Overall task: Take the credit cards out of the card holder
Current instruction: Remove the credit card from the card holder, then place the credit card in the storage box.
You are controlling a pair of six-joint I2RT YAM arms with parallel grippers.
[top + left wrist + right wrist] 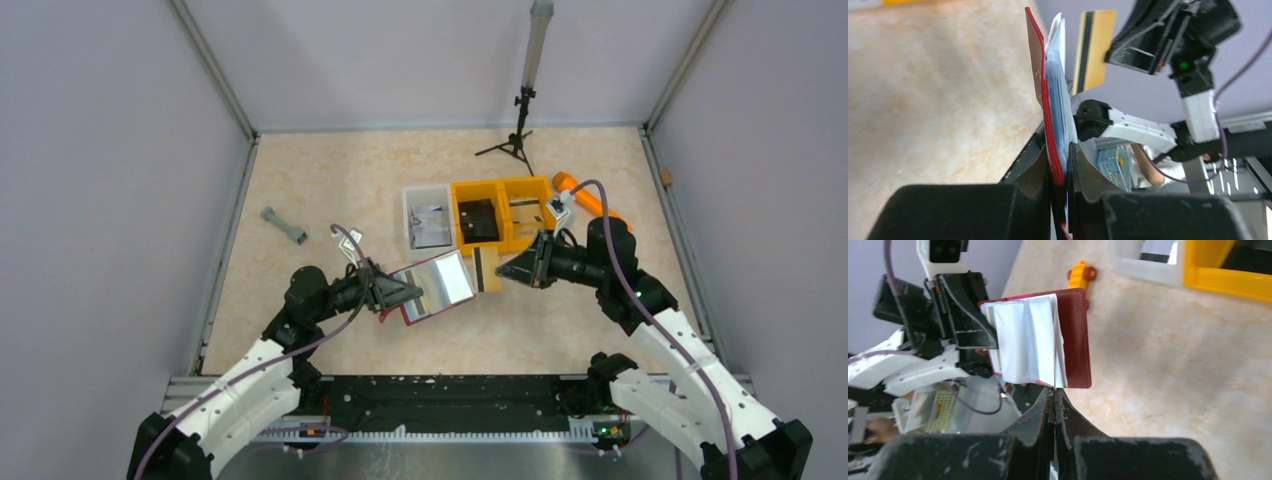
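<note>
My left gripper (408, 293) (1066, 165) is shut on the near edge of the card holder (435, 290) (1035, 55) (1075, 335) and holds it above the table. The holder is dark red, folded open, its pale inner pockets facing the right arm. My right gripper (503, 268) (1054, 395) is shut on one of the credit cards (487, 268) (1094, 50), tan with a dark stripe. That card sits just beyond the holder's right edge. In the right wrist view it shows only edge-on, as a thin line rising from the jaws. Another card is visible in the pockets.
Two orange bins (500, 212) and a clear box (428, 215) stand behind the grippers, with a small tripod (518, 135) further back. A grey dumbbell-shaped piece (284, 226) lies at the left. A red-and-yellow toy block (1080, 272) sits on the table beyond the holder.
</note>
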